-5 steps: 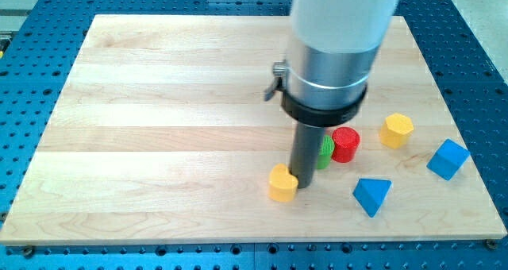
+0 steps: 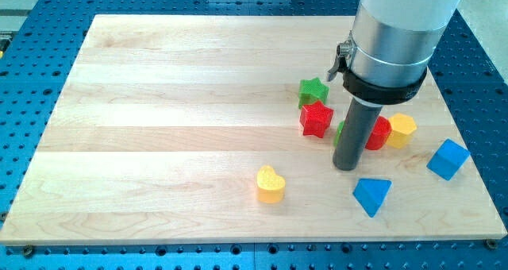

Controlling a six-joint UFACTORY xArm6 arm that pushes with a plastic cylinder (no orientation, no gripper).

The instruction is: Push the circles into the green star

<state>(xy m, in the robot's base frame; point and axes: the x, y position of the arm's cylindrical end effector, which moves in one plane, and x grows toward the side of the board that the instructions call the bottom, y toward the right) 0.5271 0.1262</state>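
My tip (image 2: pixel 346 167) down on tabletop (image 2: pixel 159 103), in front of red circle (image 2: pixel 379 133) and to the view's left, not touching it; green circle (image 2: pixel 340 130) mostly hidden behind rod. No pincer on this rig. Green star (image 2: pixel 313 90) just above red star (image 2: pixel 316 118), near tip. Yellow hexagon (image 2: pixel 402 130) touches red circle. Open wood toward the view's left

Wooden board (image 2: pixel 159 103) with scattered coloured blocks (image 2: pixel 271 184) on blue perforated table (image 2: pixel 32 254)
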